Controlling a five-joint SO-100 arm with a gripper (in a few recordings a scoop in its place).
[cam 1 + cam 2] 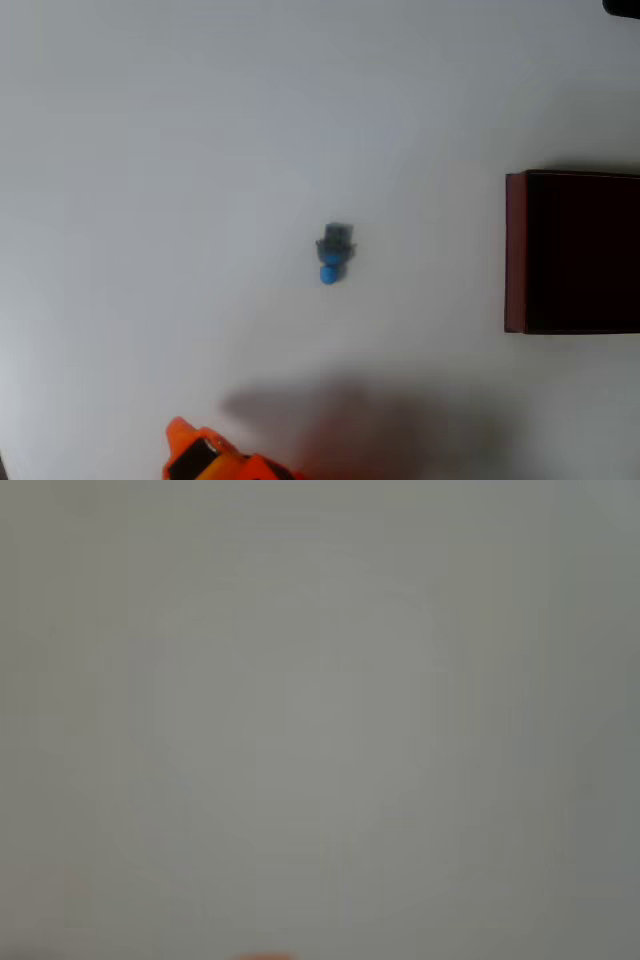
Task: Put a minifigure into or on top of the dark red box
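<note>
Overhead view: minifigure [335, 252] lies alone mid-table [150, 150], well apart from the dark red box [515, 250] at right.
Orange gripper [215, 458] peeks in below; jaw state unclear, perhaps blurred.

Legible markings: none. No text, label, brand, number or sign can be read on any surface (both the overhead and wrist views are soft and blurred).
</note>
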